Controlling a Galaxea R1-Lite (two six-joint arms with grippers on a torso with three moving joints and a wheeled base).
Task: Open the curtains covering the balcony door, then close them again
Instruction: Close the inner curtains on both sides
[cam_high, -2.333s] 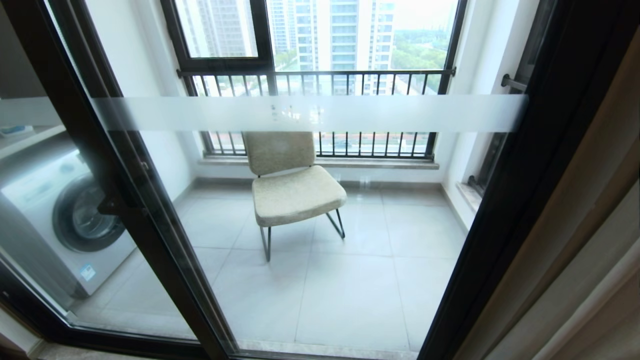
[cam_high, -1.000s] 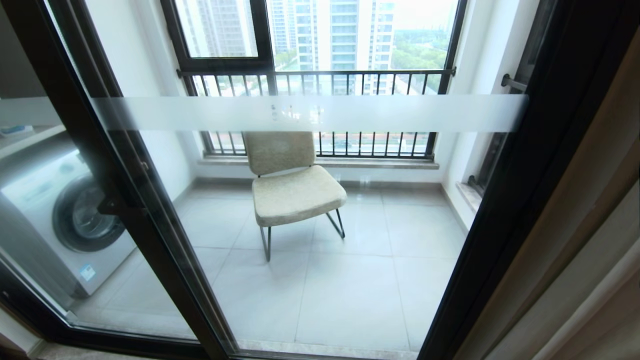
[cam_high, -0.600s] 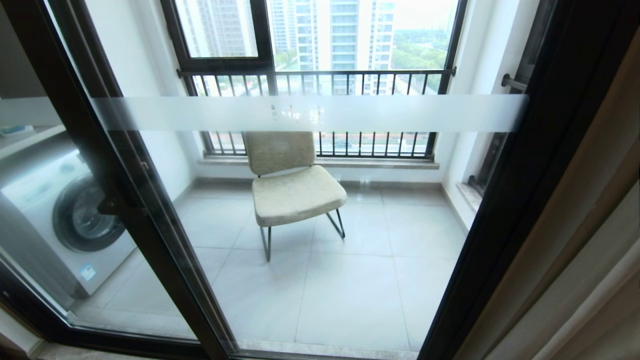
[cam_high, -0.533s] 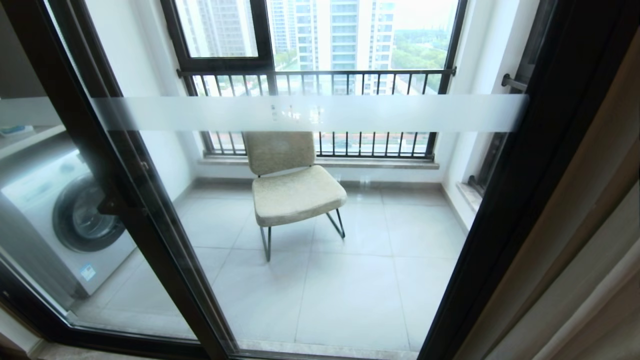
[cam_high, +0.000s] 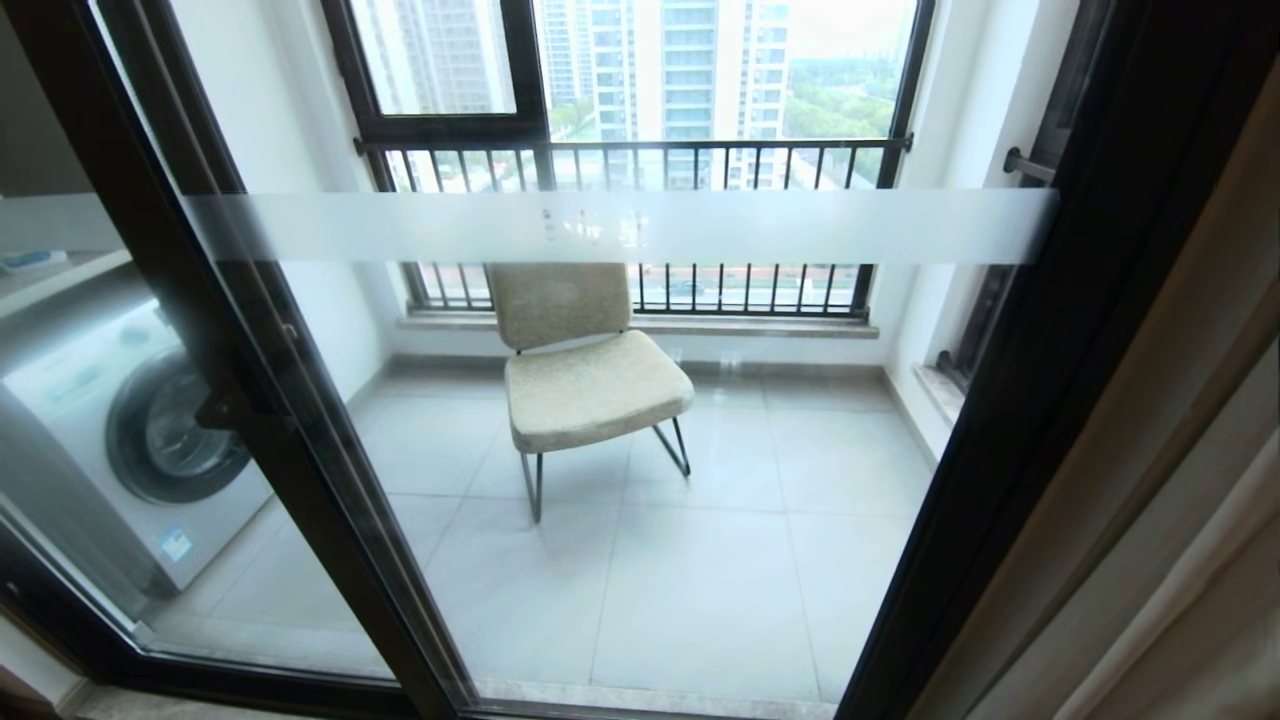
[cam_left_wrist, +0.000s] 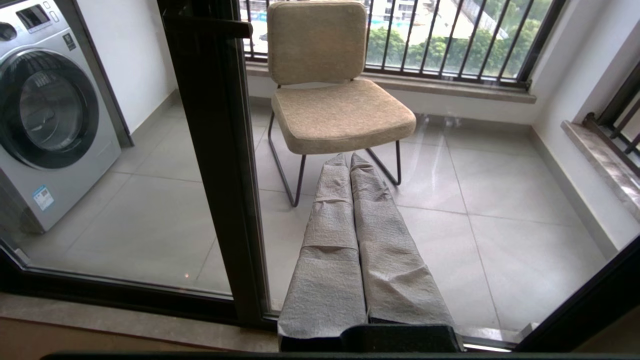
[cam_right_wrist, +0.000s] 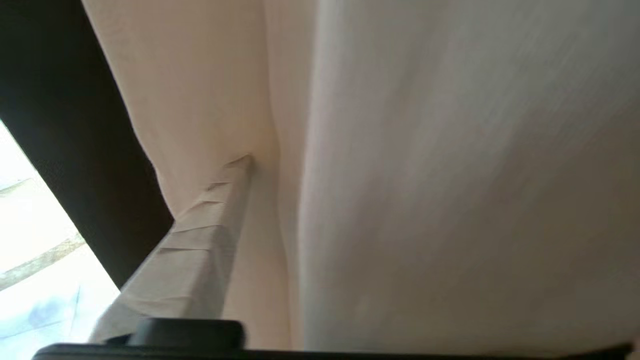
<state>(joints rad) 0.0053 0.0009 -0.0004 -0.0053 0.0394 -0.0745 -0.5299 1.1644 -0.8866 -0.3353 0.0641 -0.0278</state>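
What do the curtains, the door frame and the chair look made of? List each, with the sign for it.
Curtains: cream woven cloth, matte, seemingly heavy; it hangs in soft folds.
Balcony door frame: probably dark coated metal, smooth with a dull sheen; panes are glass with a frosted band.
Chair: beige textured fabric, likely padded, on thin dark metal-looking legs.

head and left wrist share the chair (cam_high: 590, 370); right wrist hugs curtains (cam_right_wrist: 450, 175)

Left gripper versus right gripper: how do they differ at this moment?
The left gripper is shut; the right gripper is open. The left gripper touches nothing, facing the balcony door; the right gripper presses into the curtains. Both wear grey wrapping.
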